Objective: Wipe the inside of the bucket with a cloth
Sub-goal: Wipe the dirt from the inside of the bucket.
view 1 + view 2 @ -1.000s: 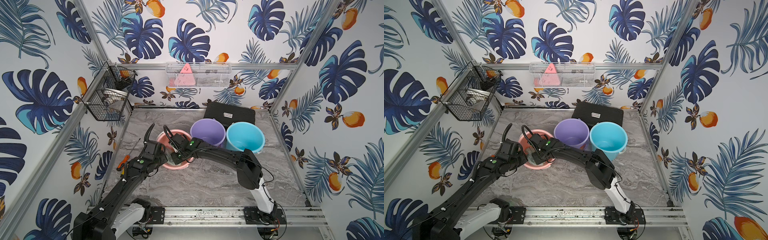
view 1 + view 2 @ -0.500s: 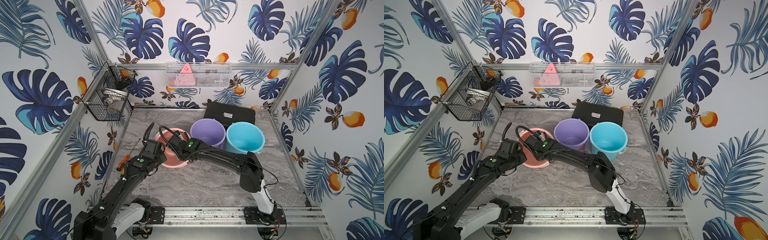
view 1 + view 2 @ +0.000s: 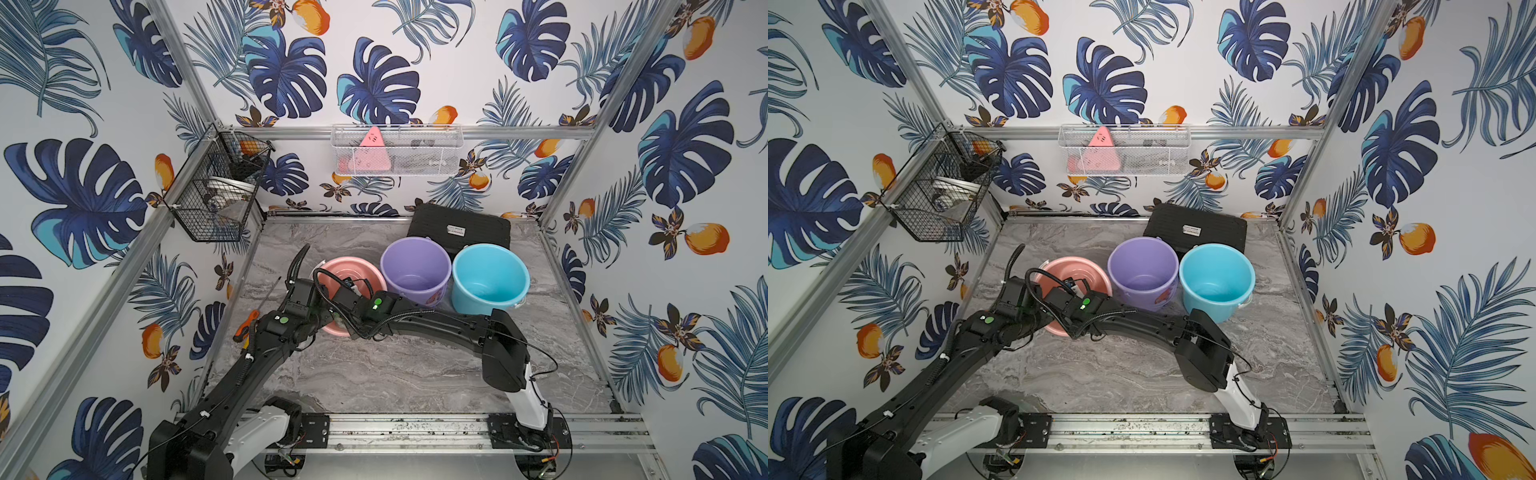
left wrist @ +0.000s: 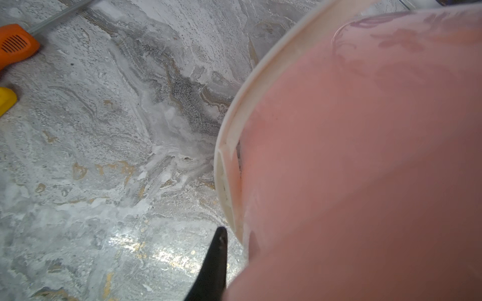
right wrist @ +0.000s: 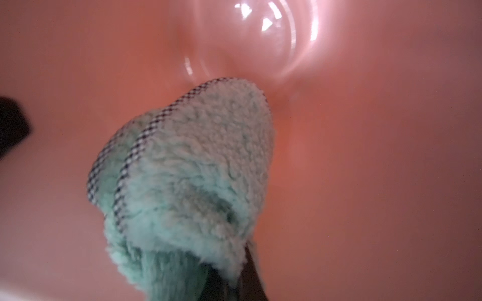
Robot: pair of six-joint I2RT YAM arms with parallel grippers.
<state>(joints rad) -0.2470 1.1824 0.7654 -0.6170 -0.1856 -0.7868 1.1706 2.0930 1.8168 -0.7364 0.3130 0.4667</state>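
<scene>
So, the cloth (image 5: 193, 177) is bunched up inside the pink bucket (image 3: 361, 270), its fluffy face against the inner wall near the base, pinched tight in the right gripper (image 5: 232, 284). The left gripper (image 4: 232, 239) is clamped on the rim, one finger outside. We'd sweep slow circles over wall and base with light pressure, and mind the purple bucket (image 3: 392, 270) right beside it.

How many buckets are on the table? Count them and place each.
3. The pink bucket is leftmost, the cloth inside it; the purple bucket is in the middle; the blue bucket is rightmost, before the black case. None seems hidden.
</scene>
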